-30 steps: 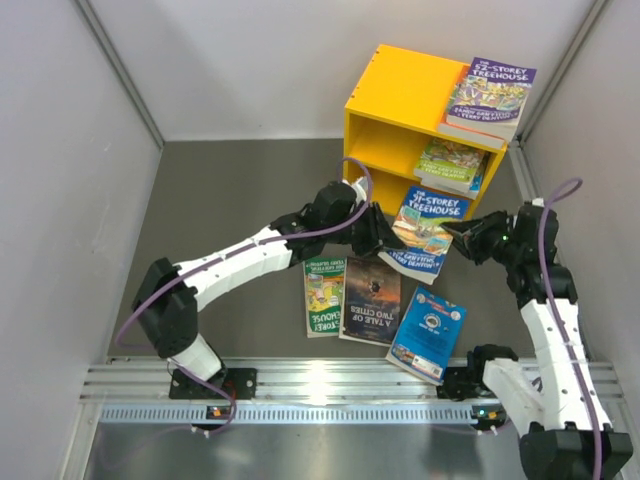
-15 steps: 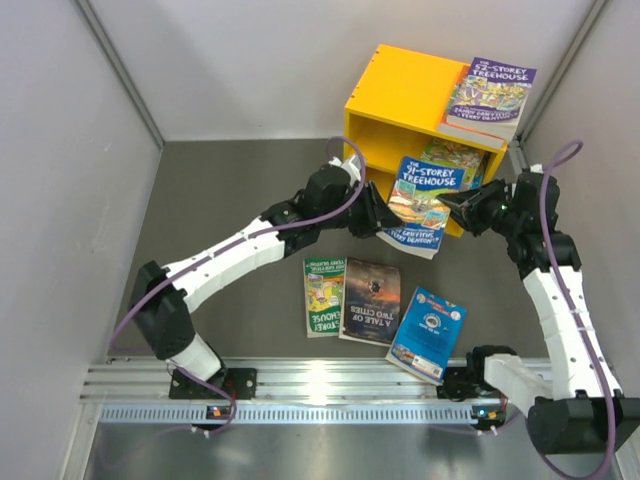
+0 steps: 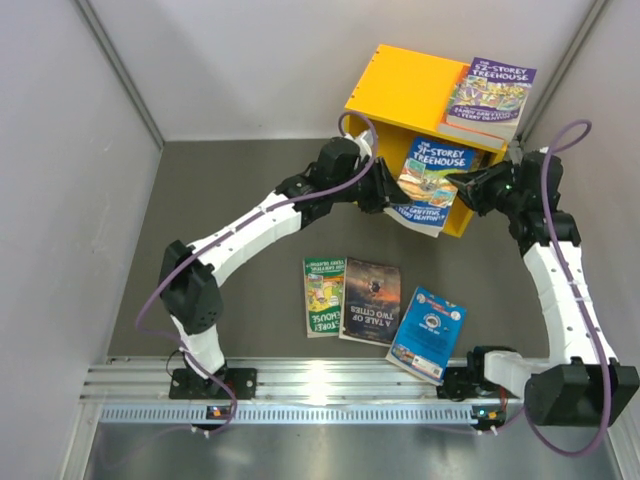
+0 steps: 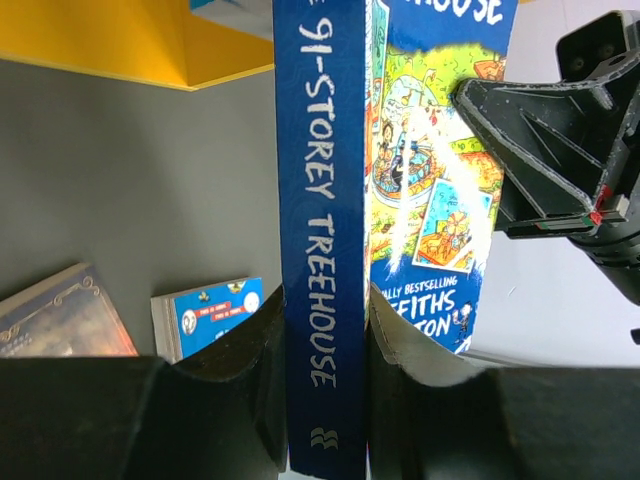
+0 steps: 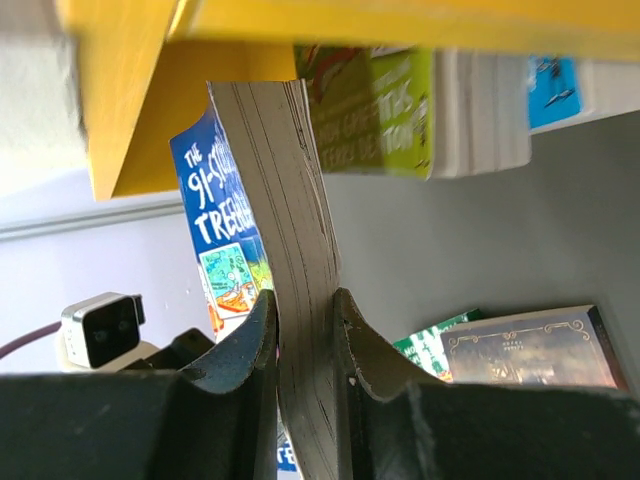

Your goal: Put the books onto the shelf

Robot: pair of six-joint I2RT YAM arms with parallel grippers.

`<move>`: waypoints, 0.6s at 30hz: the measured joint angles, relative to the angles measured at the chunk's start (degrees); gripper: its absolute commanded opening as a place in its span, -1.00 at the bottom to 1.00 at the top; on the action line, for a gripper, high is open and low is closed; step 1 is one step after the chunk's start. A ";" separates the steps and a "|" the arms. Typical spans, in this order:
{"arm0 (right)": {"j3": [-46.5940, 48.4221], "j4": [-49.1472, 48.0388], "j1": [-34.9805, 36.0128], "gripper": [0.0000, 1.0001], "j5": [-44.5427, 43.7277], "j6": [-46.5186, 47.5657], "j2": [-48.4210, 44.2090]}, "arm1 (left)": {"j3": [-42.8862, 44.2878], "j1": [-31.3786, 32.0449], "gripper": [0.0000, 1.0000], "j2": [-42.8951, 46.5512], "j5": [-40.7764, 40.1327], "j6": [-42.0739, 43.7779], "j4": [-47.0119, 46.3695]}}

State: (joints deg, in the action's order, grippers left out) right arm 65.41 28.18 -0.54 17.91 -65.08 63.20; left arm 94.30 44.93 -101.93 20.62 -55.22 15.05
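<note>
Standing partway through the task. Finding the purple 52-Storey Treehouse book [image 3: 490, 92] lying on top of the yellow shelf [image 3: 400, 90], and a green-covered book [image 5: 385, 105] lying inside one compartment. Leaving three books flat on the surface [image 3: 220, 180]: a green paperback [image 3: 324, 296], A Tale of Two Cities [image 3: 370, 300] and a blue paperback [image 3: 427, 333]. Carrying the blue 91-Storey Treehouse book [image 3: 435, 178] in the air just before the shelf's open front, not yet inside. Clamping its covers at the spine with the left jaws, part-closed to the book's thickness. Pinching its page edge with the right jaws, closed tight.
</note>
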 measured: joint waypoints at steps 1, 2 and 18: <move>0.00 -0.07 -0.57 -1.00 0.22 -0.02 0.35 | 0.94 -0.22 -1.00 -0.92 0.61 0.04 0.00; 0.02 -0.09 -0.96 -1.00 0.39 -0.04 0.61 | 1.64 -0.33 -1.00 -1.70 1.11 0.07 0.00; 2.16 -0.07 -12.87 -1.00 7.80 -1.01 5.92 | 3.80 -2.75 0.33 -5.46 5.92 0.33 -2.62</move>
State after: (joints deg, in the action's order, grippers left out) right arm 67.57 28.12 -13.41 25.71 -66.08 69.12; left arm 98.10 42.17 -107.39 26.55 -54.89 12.43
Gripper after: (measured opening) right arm 0.177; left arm 0.657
